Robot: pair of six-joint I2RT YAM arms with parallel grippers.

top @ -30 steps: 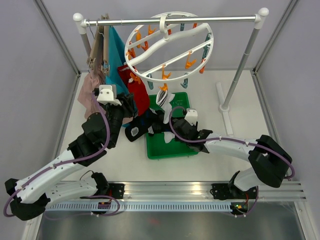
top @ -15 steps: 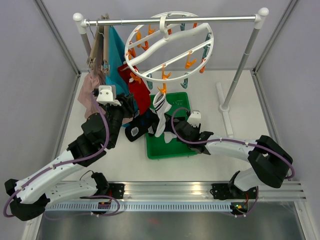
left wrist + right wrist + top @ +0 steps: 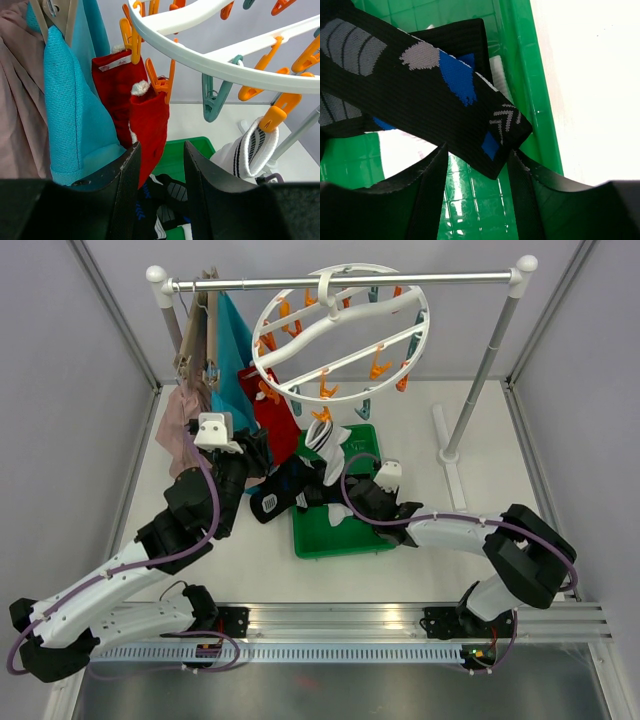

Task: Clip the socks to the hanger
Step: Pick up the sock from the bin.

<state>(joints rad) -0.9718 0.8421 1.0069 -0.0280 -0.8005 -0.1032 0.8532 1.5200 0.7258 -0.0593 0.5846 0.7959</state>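
While the right gripper [image 3: 477, 159] hangs low in the green tray [image 3: 520, 75], its jaws stand partly apart astride the end of a black sock [image 3: 420, 95] with blue and grey marks. The cloth lies flat and uncrumpled, so it looks unpinched. The step in hand seems to be picking up this sock. Next the jaws must close on its end and lift it to a free clip on the round white hanger [image 3: 340, 325]. The left gripper [image 3: 160, 150] waits below the ring, parted and empty, facing two red socks [image 3: 145, 115] and a white striped sock [image 3: 257, 150] already clipped up.
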